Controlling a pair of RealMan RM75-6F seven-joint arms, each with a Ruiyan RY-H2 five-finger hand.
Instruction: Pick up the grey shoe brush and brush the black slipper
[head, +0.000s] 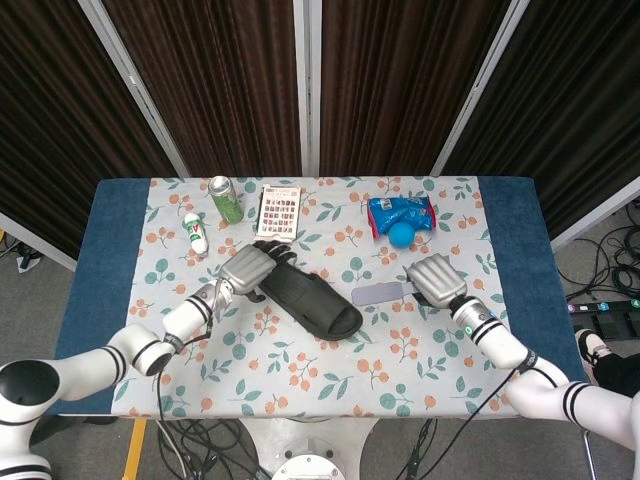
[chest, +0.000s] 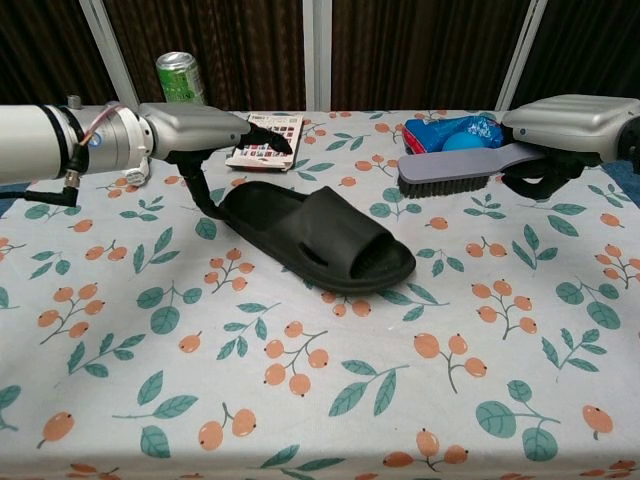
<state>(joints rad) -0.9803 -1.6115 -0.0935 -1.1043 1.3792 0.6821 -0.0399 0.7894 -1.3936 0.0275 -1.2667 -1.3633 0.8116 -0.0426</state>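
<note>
Nearest to us on the desk (chest: 300, 420), which is covered with a cloth printed with leaves and orange berries, lies the black slipper (chest: 315, 238), flat on its sole, with the open toe end toward the front right and the heel toward the back left. Our left hand (head: 250, 268) is at the heel end of the slipper; in the chest view its dark fingers (chest: 268, 138) are stretched forward above the heel and a thumb goes down to the slipper's back edge, so the fingers are rather wide, and we cannot tell if they really grip the heel or only touch it. To the right, well apart from the slipper, our right hand (chest: 570, 130) holds the grey shoe brush (chest: 455, 170) by its handle, fingers closed around it; the brush is lifted above the desk, almost level, bristles down, its head pointing toward the slipper. Farther back we see a blue ball (head: 400, 235) just beside a blue snack bag (head: 402, 212). Behind the slipper's heel lies a small card with rows of coloured squares (head: 278, 212), and to the left of it stand a green can (head: 225, 198) and a small white and green bottle (head: 195, 233) lying on its side.
</note>
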